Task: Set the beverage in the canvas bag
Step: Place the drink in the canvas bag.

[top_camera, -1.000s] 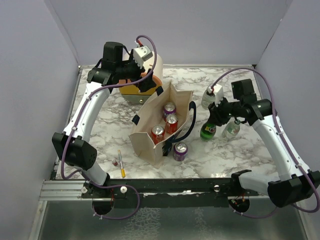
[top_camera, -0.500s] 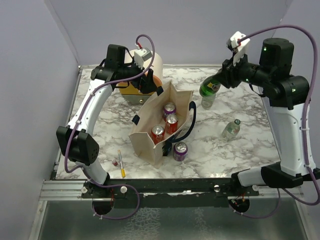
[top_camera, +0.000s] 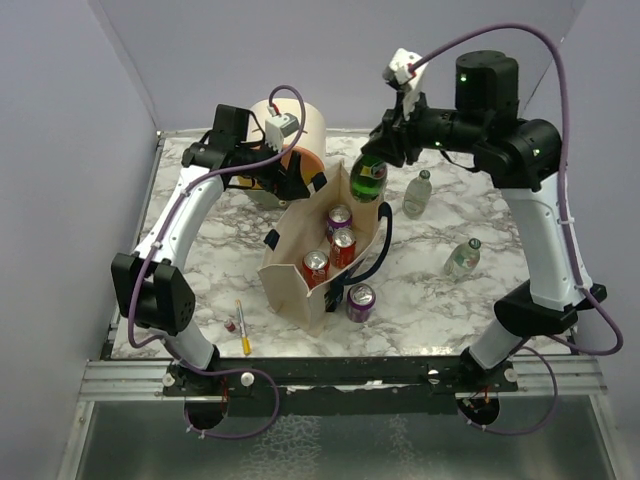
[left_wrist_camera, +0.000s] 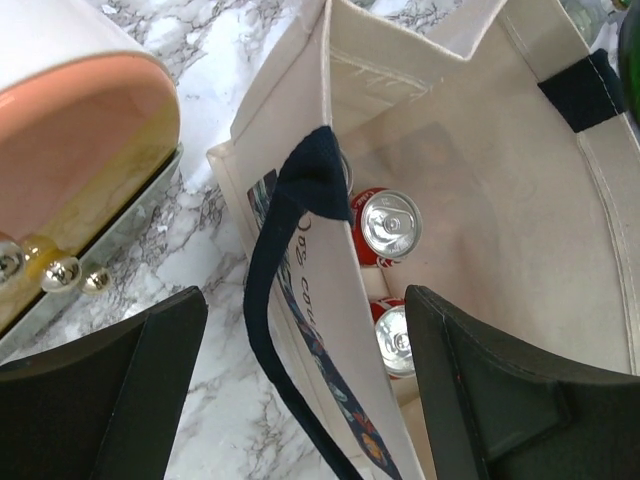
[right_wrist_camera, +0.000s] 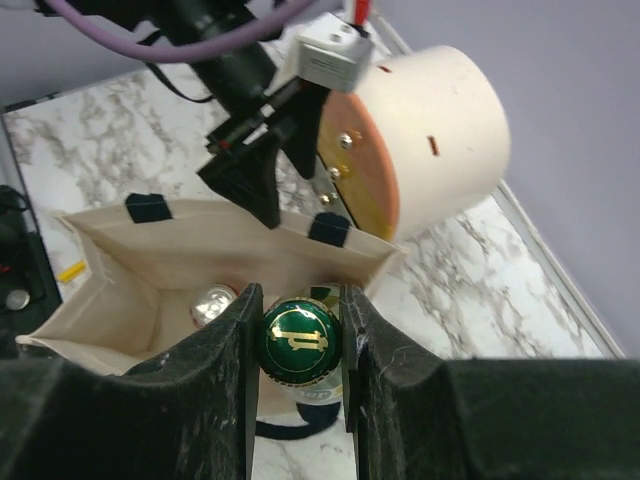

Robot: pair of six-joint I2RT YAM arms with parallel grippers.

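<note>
While right fingers (right_wrist_camera: pixel 225 380) clamp glossy green bottle (right_wrist_camera: pixel 300 338) above beige canvas bag (top_camera: pixel 295 262), left fingers (left_wrist_camera: pixel 100 400) gape.

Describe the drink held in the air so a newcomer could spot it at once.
Find the beige cloth bag mid-table. Above its far end, the right tool holds a green bottle. Unlike the clear bottles nearby, it is dark green and off the table.

Left arm arched toward the far left, wrist pitched down; I read the left gripper (left_wrist_camera: pixel 305 300) jaws wide apart. Right arm raised high, reaching left; right gripper (top_camera: pixel 378 158) clamped on green bottle (right_wrist_camera: pixel 300 338).
</note>
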